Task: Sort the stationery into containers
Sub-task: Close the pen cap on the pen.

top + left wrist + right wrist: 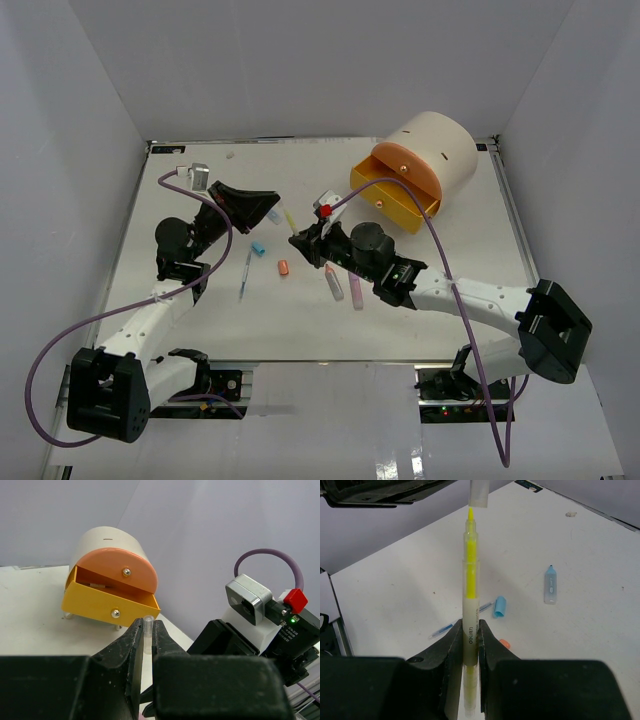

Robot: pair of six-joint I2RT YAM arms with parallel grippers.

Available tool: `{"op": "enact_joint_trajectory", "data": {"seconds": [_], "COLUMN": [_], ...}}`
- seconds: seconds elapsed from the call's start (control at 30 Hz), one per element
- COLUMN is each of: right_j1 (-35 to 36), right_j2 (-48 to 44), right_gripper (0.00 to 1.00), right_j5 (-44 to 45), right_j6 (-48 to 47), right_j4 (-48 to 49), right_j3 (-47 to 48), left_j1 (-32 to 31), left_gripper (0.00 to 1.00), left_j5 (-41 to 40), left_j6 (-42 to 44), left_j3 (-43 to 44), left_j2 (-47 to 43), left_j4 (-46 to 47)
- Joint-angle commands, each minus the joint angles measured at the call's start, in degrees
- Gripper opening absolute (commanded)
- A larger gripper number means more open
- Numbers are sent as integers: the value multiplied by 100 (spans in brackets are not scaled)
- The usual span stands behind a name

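Above mid-table: left gripper (148, 632) clamped on clear cap (148, 622), right gripper (469, 630) clamped on yellow pen (471, 580), tip aligned at cap mouth, evidently for capping.

We see bright, even light, soft shadows on the surface (300, 320), sheen at six o'clock overhead, and blurred wrist-view foregrounds.

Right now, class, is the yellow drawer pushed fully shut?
No: the yellow drawer stands pulled out from the cream cylinder, below the orange drawer.
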Motion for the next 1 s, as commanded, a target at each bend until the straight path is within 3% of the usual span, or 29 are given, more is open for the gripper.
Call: {"op": "enact_joint_trajectory", "data": {"seconds": [0.0, 0.97], "right_j1": [24, 32], "right_j2": [-65, 14], "right_gripper": [8, 8], "right_j5": [78, -10], "right_j6": [3, 12], "right_j4": [304, 269], "right_j3": [153, 284], "left_j1": [1, 1], "left_gripper": [0, 0], "left_j5": [25, 95], "left_j6": [-52, -360], "left_j3": [-40, -58], "left_j2": [-10, 68], "left_j4": [218, 359]}}
